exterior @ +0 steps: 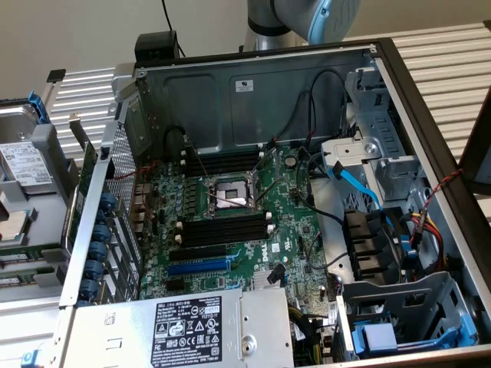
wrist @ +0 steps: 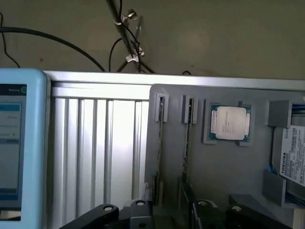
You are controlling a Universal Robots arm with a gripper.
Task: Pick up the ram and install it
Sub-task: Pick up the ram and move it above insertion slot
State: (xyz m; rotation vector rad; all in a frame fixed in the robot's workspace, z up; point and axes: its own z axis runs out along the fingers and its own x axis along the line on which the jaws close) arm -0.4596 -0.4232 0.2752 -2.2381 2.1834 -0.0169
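Two thin ram sticks (wrist: 160,138) (wrist: 187,136) stand on edge in the slots of a grey holder tray (wrist: 214,176). My gripper (wrist: 169,214) hangs over the near end of these sticks, open, with its black fingers (wrist: 202,209) apart and nothing between them. In the exterior view the same grey tray (exterior: 27,203) lies to the left of the open computer case, and a green ram edge (exterior: 34,254) shows on it. The motherboard's black memory slots (exterior: 226,230) lie above and below the processor socket (exterior: 230,192). Part of my arm (exterior: 307,15) shows behind the case.
A processor chip (wrist: 230,123) and a hard drive (wrist: 290,152) sit in the tray beside the sticks. A blue-framed screen (wrist: 14,143) stands close by. The case holds a blue expansion slot (exterior: 199,267), a power supply (exterior: 184,330), loose cables (exterior: 360,192) and drive cages (exterior: 399,307).
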